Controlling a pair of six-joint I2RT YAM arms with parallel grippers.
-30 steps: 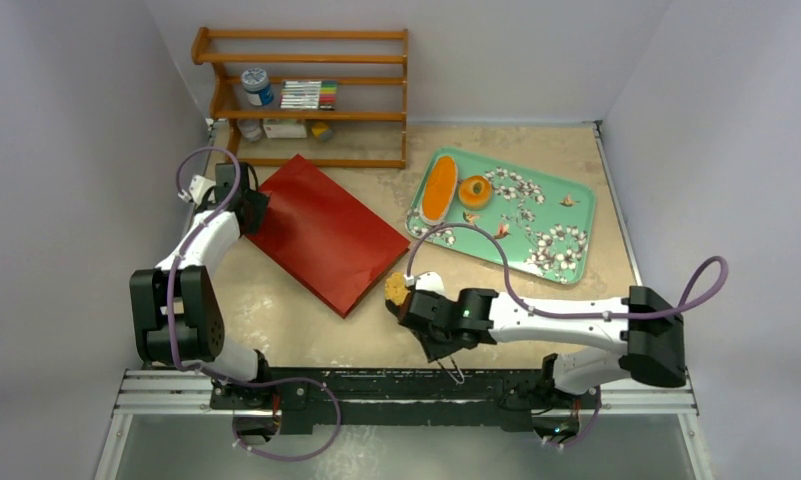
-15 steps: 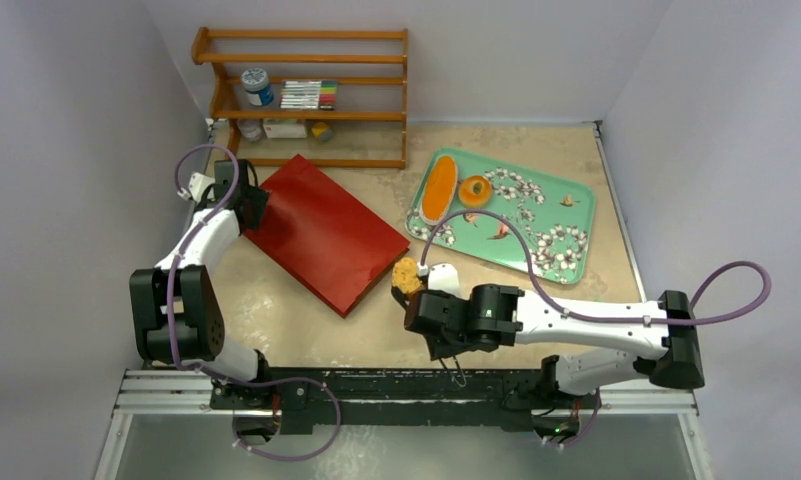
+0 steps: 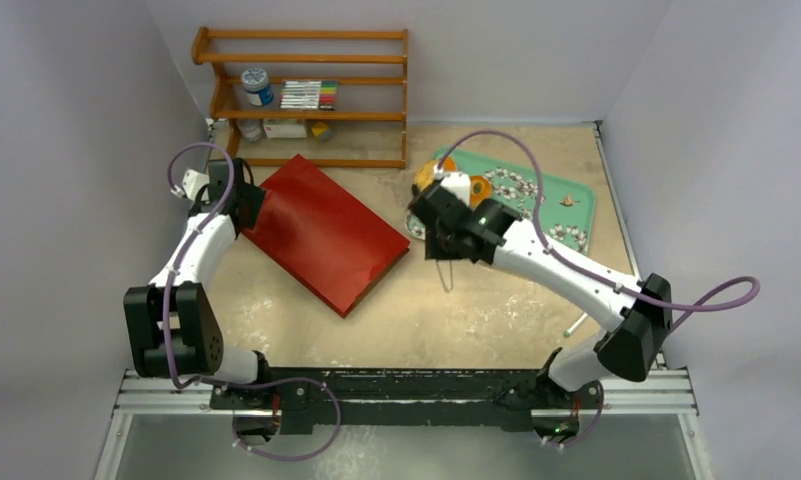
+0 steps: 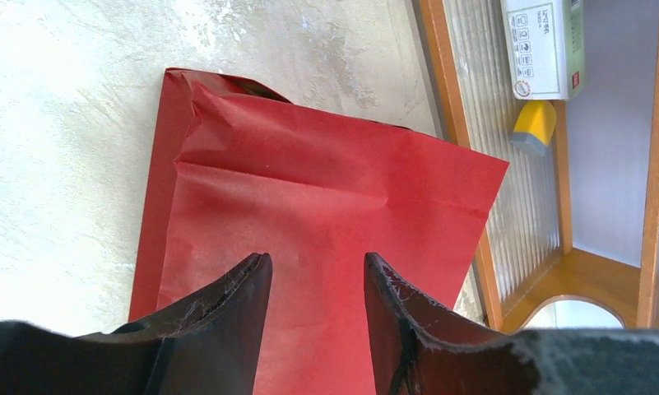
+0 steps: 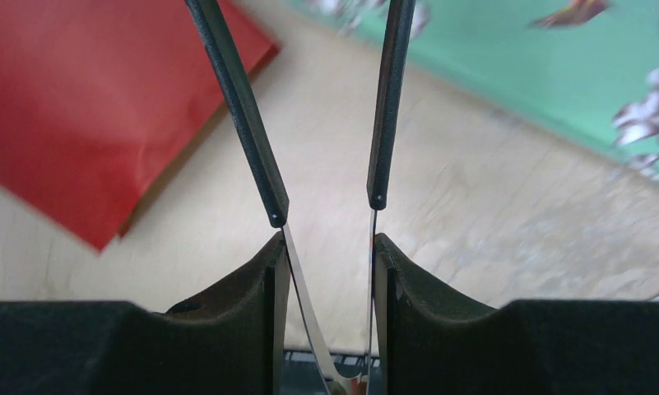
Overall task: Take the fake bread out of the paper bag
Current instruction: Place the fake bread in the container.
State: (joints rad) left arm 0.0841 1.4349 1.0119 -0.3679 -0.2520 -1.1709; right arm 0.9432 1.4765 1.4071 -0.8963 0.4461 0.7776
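The red paper bag (image 3: 326, 235) lies flat on the table, its creased end filling the left wrist view (image 4: 326, 206). My left gripper (image 3: 249, 205) (image 4: 313, 259) hovers open over the bag's far left corner, with only red paper under the gap. My right gripper (image 3: 438, 205) (image 5: 326, 239) is shut on metal tongs (image 5: 243, 115) whose black tips run out of the frame's top. It hangs over the left end of the green tray (image 3: 556, 215). An orange-brown piece of fake bread (image 3: 422, 179) shows beside it; a round bun (image 3: 481, 190) lies on the tray.
A wooden shelf (image 3: 306, 95) with a jar, markers and small boxes stands at the back left, close behind the bag. In the left wrist view its rail (image 4: 556, 263) is beside the bag, with a yellow block (image 4: 533, 125). Grey walls close in both sides.
My right arm swung from the table's near edge up to the tray's left end, carrying the tongs with a bread piece. The left gripper stayed on the bag's corner.
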